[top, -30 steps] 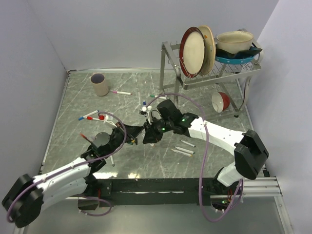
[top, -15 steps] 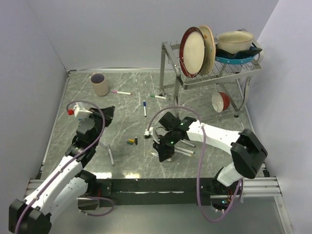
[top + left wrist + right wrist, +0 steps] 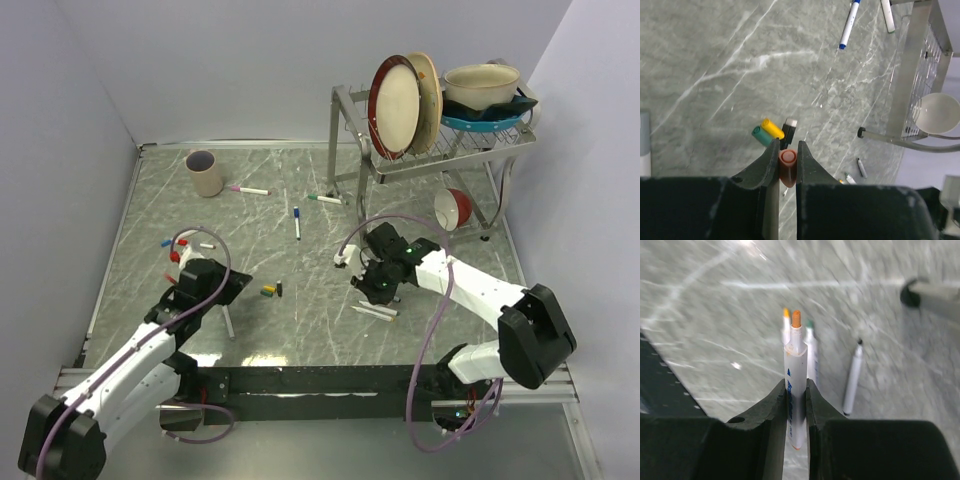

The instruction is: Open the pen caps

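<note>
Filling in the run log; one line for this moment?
left gripper shut on orange cap | right gripper shut on uncapped orange-tipped pen | loose caps on table

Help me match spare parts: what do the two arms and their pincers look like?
Both the left arm and the right arm have white shells with black joints, and a purple cable loops along each. Small green lights glow on the right arm. The left pincer and right pincer have dark, matte, curved fingers that taper toward the tips.
</note>
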You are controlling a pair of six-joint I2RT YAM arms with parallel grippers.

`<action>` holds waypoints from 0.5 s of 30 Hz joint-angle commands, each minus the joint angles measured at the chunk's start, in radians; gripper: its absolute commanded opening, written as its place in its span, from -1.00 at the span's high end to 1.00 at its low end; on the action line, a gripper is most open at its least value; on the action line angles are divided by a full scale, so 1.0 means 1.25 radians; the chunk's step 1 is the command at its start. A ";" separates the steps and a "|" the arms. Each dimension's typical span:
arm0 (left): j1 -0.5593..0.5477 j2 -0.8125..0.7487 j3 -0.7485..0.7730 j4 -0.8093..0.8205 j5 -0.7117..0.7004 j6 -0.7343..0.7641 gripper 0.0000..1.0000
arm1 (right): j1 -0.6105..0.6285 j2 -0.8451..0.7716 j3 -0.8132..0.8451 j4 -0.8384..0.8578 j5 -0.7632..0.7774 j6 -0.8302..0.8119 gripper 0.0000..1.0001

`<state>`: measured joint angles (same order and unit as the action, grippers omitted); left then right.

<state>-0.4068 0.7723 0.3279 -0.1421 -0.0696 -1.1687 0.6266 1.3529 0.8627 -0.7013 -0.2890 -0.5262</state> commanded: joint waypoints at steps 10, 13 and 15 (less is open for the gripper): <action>0.003 0.015 -0.044 0.018 0.061 -0.021 0.98 | -0.010 0.086 -0.002 0.003 0.117 -0.002 0.57; 0.003 0.023 -0.037 0.008 0.057 -0.016 0.98 | -0.010 0.095 0.001 0.000 0.111 -0.005 0.47; 0.001 0.024 -0.038 0.009 0.057 -0.016 0.98 | -0.009 0.102 0.001 -0.002 0.110 -0.005 0.39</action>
<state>-0.4068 0.7990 0.2718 -0.1558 -0.0128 -1.1912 0.6209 1.4662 0.8600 -0.7002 -0.1581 -0.5255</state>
